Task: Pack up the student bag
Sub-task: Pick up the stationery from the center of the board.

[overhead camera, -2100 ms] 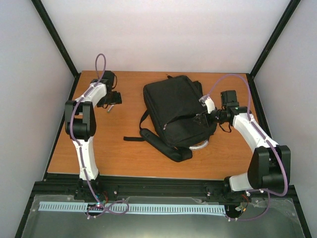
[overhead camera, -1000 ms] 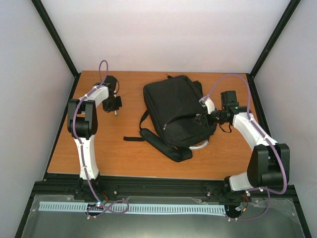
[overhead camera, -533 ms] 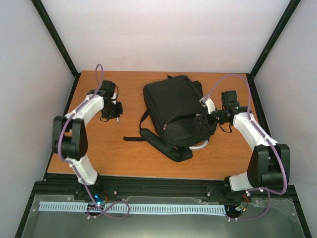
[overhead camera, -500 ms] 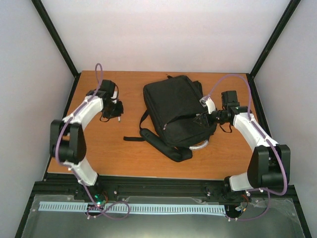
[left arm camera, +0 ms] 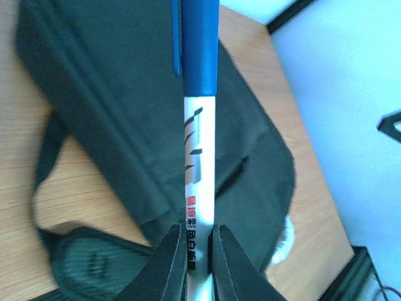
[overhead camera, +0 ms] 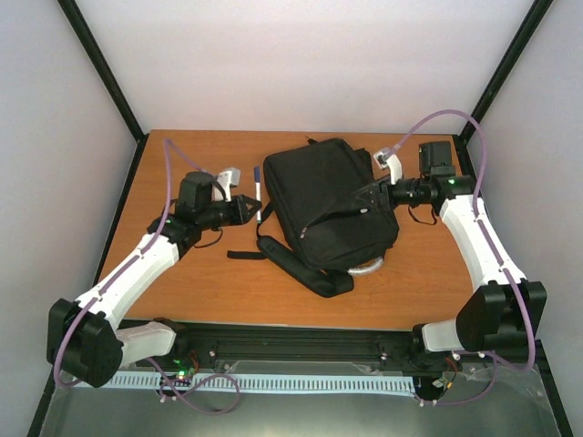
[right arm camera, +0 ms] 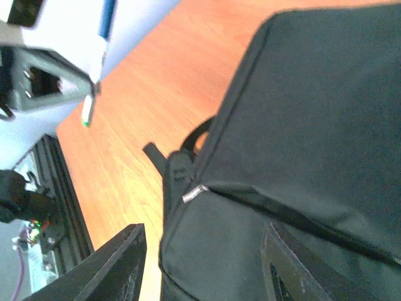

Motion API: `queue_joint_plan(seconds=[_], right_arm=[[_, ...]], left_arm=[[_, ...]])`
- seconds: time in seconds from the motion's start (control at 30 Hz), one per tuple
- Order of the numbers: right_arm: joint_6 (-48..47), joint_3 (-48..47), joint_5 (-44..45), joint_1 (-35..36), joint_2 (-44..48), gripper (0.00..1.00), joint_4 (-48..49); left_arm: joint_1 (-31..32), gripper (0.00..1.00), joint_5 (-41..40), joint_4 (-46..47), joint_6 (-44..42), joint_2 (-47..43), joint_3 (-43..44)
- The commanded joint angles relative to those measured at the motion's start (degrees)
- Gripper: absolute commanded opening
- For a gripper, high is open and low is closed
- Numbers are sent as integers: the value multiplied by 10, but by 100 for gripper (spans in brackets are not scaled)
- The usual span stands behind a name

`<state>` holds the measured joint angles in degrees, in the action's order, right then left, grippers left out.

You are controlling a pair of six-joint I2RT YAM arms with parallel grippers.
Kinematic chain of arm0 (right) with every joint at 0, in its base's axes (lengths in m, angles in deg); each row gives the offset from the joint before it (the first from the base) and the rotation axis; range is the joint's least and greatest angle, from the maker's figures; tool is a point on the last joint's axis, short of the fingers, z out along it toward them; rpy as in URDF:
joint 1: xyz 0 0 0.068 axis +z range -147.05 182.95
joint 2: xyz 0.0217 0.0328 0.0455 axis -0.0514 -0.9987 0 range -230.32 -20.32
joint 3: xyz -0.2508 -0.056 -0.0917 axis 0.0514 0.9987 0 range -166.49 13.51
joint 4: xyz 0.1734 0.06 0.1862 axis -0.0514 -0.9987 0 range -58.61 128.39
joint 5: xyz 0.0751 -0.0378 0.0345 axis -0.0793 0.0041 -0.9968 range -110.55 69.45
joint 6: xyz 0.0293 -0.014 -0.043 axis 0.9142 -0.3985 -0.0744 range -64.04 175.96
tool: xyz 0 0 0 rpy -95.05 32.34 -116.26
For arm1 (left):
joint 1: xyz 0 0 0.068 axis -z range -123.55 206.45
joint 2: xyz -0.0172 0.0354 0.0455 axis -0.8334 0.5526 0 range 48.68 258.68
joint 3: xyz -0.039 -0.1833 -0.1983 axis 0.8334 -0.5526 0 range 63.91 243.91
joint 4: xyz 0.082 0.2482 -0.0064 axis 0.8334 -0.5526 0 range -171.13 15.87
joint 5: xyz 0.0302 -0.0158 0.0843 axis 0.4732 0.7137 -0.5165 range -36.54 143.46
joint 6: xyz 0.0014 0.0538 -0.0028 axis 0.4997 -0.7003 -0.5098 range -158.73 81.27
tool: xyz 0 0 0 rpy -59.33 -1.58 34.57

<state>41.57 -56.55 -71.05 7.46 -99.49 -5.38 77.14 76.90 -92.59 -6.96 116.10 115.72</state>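
The left gripper (overhead camera: pixel 250 208) was shut tight on a white pen (overhead camera: pixel 258 202) with a blue cap, and there it was held, just beside the left edge of the student bag (overhead camera: pixel 323 196). In the left wrist view the pen's white end was seen pinched between the two dark fingers (left arm camera: pixel 170 257), with the capped end pointing to the far side of the table.

The student bag, black and bulky, was laid flat on the far middle of the wooden table (overhead camera: pixel 200 278), its top end turned toward the arms. A padded shoulder strap (overhead camera: pixel 296 262) was spread out from its near left corner onto the wood, and a grey curved handle (overhead camera: pixel 369 268) was seen poking out at the near right. A silver zip pull (right arm camera: pixel 195 192) was picked out at the end of an open zip line near one corner of the bag.

Over on the bag's right side, the right gripper (overhead camera: pixel 369 193) was held with its jaws well apart. Nothing was seen caught between them, and whether the fabric was touched could not be told. The black fabric filled the gap between its fingers in the right wrist view.
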Motion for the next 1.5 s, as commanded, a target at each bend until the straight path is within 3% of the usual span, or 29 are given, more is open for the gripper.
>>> queue_joint_plan(seconds=[0.0,0.43,0.67,1.03,1.13,1.37,1.43,1.47], right_arm=[[49,-56,-64,-3,-6,51,-12],[99,-146,-121,74,-89,52,-17],[97,-130,-102,139,-82,52,-15],[137,-128,-75,178,-84,48,32],[140,-129,-83,180,-86,40,35],[143,-104,-85,180,-67,8,49],[143,-97,-81,180,-65,3,49],[142,-95,-77,180,-64,3,49]], left_arm=[[42,1,49,150,36,-5,-17],[122,1,31,291,126,31,-5],[133,1,4,347,175,60,20],[180,1,-47,401,211,90,48],[184,1,-53,400,212,92,51],[185,2,-50,396,215,99,51],[185,10,-44,392,217,102,52],[185,20,-44,385,215,104,54]])
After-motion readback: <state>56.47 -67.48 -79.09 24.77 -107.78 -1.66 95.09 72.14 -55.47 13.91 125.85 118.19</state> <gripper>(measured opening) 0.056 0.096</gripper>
